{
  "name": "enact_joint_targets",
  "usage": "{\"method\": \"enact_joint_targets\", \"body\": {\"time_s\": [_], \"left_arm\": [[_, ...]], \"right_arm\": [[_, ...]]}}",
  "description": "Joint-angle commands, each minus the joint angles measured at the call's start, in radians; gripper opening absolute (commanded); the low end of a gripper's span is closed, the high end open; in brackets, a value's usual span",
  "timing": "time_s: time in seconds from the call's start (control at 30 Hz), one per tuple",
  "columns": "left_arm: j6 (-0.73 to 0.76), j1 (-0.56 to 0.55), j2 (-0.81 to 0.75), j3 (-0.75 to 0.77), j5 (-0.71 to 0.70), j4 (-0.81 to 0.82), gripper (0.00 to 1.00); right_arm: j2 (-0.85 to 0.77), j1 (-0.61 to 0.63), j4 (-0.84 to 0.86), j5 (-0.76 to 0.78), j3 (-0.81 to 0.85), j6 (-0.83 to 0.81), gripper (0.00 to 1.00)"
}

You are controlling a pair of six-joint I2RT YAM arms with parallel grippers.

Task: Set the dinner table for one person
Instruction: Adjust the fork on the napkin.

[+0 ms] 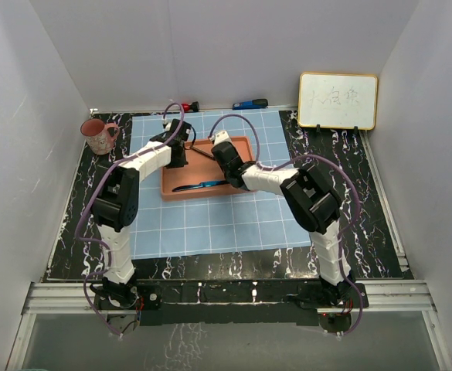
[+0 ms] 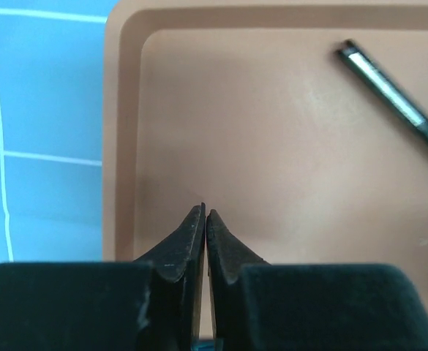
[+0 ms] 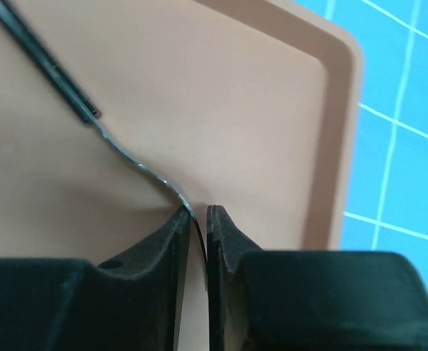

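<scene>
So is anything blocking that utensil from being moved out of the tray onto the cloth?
Only the tray's raised rim lies between. The right gripper pinches the dark utensil; the blue cloth in front looks bare.

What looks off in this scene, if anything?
Nothing spilled or broken. Oddities: a mug sits off the cloth at the table's far left corner, and the right end effector pinches a utensil by its thin curved end, inside the tray.
</scene>
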Motion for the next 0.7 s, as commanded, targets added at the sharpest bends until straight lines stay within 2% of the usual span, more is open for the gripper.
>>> {"method": "enact_joint_targets", "body": {"time_s": [0.0, 0.4, 0.43, 0.53, 0.67], "left_arm": [[0.002, 0.010, -0.089, -0.013, -0.029, -0.076, 0.05], [0.000, 0.016, -0.140, -0.034, 0.001, -0.058, 0.06], [0.000, 0.016, -0.142, -0.034, 0.006, -0.058, 0.06], [0.006, 0.016, -0.150, -0.033, 0.030, -0.056, 0.08], [0.014, 0.016, -0.157, -0.034, 0.063, -0.046, 0.11]], "right_arm": [[-0.074, -0.047, 0.002, 0.128, 0.008, 0.049, 0.12], [-0.130, -0.062, -0.029, 0.091, 0.013, 0.048, 0.14], [-0.124, -0.062, -0.035, 0.087, 0.018, 0.048, 0.16], [-0.094, -0.062, -0.101, 0.098, 0.061, 0.074, 0.36], [-0.072, -0.062, -0.171, 0.068, 0.116, 0.083, 0.38]]}}
